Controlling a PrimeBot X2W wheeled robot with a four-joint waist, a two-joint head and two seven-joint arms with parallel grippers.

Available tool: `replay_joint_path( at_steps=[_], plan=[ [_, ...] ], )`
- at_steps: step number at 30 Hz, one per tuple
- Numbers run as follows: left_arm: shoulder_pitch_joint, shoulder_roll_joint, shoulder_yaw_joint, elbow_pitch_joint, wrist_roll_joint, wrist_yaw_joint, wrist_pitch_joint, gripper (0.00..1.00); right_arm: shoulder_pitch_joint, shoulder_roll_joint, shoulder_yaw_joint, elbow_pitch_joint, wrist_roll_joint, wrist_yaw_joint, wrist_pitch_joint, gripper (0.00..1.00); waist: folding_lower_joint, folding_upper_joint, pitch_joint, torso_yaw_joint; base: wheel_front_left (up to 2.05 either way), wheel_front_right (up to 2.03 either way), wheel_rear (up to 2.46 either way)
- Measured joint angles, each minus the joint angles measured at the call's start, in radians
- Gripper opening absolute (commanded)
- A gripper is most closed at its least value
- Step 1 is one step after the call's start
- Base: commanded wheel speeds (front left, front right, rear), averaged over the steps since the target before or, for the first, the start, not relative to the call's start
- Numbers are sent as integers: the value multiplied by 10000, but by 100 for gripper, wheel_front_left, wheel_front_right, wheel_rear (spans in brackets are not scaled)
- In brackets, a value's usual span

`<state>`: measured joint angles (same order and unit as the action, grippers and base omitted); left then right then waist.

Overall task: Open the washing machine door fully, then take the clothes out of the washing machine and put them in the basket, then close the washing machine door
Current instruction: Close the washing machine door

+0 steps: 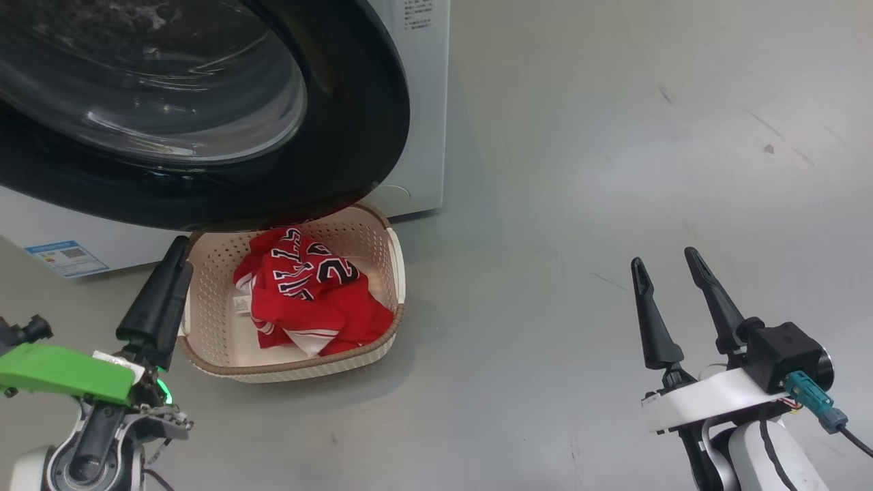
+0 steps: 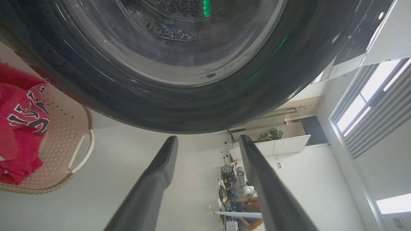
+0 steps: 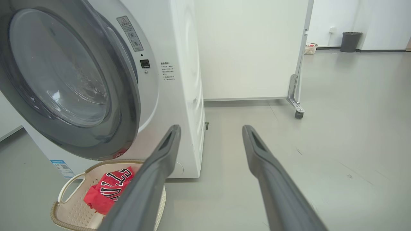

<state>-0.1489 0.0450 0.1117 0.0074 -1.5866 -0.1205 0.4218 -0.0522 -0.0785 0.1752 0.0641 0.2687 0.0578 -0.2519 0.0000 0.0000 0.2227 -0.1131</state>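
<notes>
The washing machine door, with its black rim and glass bowl, stands swung out from the white washing machine and overhangs the back of the basket. The red clothes with dark numbers lie in the cream basket. My left gripper is at the basket's left rim, just under the door rim. In the left wrist view the left gripper is open and empty below the door. My right gripper is open and empty over the bare floor, well to the right. The basket and clothes also appear past the right gripper.
Grey floor stretches to the right of the washer. A white partition on a castor wheel stands behind the machine. Far back are a dark bin and a small pale basket. A blue sticker marks the washer's lower front.
</notes>
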Motion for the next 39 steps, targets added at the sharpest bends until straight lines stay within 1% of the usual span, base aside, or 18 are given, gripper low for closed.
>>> replay_joint_path(
  at_steps=[2, 5, 6, 8, 9, 11, 13, 17, 18, 19, 21, 24, 27, 28, 33, 37, 38, 39],
  plan=[
    [269, 8, -69, -230, 654, 0, -407, 100, 100, -31, -12, 38, -35, -2, 0, 100, 0, 0, -135, 171, 0, 0, 0],
    [619, 69, -299, -541, 2100, 0, -1051, 100, 252, -52, -29, 65, -88, -52, 0, 100, 0, 0, -342, 425, 0, 0, 0],
    [736, 221, -456, -635, 2721, 0, -1260, 100, 280, -58, -31, 69, -88, -79, 0, 100, 0, 0, -414, 507, 0, 0, 0],
    [941, 368, -554, -832, 3417, 0, -1758, 100, 357, -71, -35, 73, -90, -79, 0, 100, 0, 0, -559, 657, 0, 0, 0],
    [1042, 562, -763, -892, 3956, 0, -1912, 100, 404, -69, -29, 77, -92, -79, 0, 100, 0, 0, -634, 722, 0, 0, 0],
    [1297, 1106, -1187, -1026, 5428, -4, -2341, 100, 468, -81, -21, 94, -109, -79, 0, 100, 0, 0, -783, 841, 0, 0, 0],
    [1536, 1400, -1392, -1131, 6335, -4, -2865, 100, 505, -84, -6, 96, -159, -79, 0, 100, 0, 0, -923, 940, 0, 0, 0],
    [1970, 1799, -1795, -1110, 8358, -10, -3820, 100, 665, -92, 31, 88, -167, -79, 0, 100, 0, 0, -1148, 1091, 0, 0, 0],
    [2150, 1850, -1824, -959, 9077, -36, -4263, 100, 690, -90, 42, 81, -174, -79, 0, 100, 0, 0, -1215, 1137, 0, 0, 0],
    [2231, 1870, -1845, -884, 9501, -35, -4470, 100, 707, -94, 40, 77, -174, -79, 0, 100, 0, 0, -1240, 1151, 0, 0, 0],
    [2338, 1860, -1900, -802, 10040, 134, -4813, 100, 759, -94, 40, 71, -176, -81, 0, 100, 0, 0, -1282, 1164, 0, 0, 0],
    [2396, 1787, -2006, -717, 10702, 573, -5288, 100, 857, -94, 40, 75, -205, -88, 0, 100, 0, 0, -1340, 1167, 0, 0, 0],
    [2472, 1570, -2205, -568, 11100, 943, -5582, 100, 943, -96, 31, 84, -234, -128, 0, 100, 0, 0, -1438, 1164, 0, 0, 0],
    [2531, 1528, -2280, -522, 11210, 1026, -5597, 100, 1021, -94, 31, 88, -234, -176, 0, 100, -1, 0, -1473, 1165, 0, 0, 0],
    [2816, 1273, -2531, -290, 11484, 1476, -5860, 100, 1290, -94, 50, 165, -238, -198, 0, 100, 0, 0, -1631, 1150, 0, 0, 0],
    [2841, 1233, -2625, -219, 11635, 1676, -5940, 100, 1373, -96, 52, 159, -255, -253, 0, 100, 0, 0, -1663, 1135, 0, 0, 0],
    [2842, 1183, -2658, -182, 11749, 1783, -6004, 100, 1421, -96, 61, 155, -268, -255, 0, 100, 0, 0, -1676, 1128, 0, 0, 0],
    [2842, 1183, -2658, -182, 11749, 1783, -6004, 100, 1421, -96, 61, 155, -268, -255, 0, 100, 0, 0, -1676, 1128, 0, 0, 0]
  ],
)
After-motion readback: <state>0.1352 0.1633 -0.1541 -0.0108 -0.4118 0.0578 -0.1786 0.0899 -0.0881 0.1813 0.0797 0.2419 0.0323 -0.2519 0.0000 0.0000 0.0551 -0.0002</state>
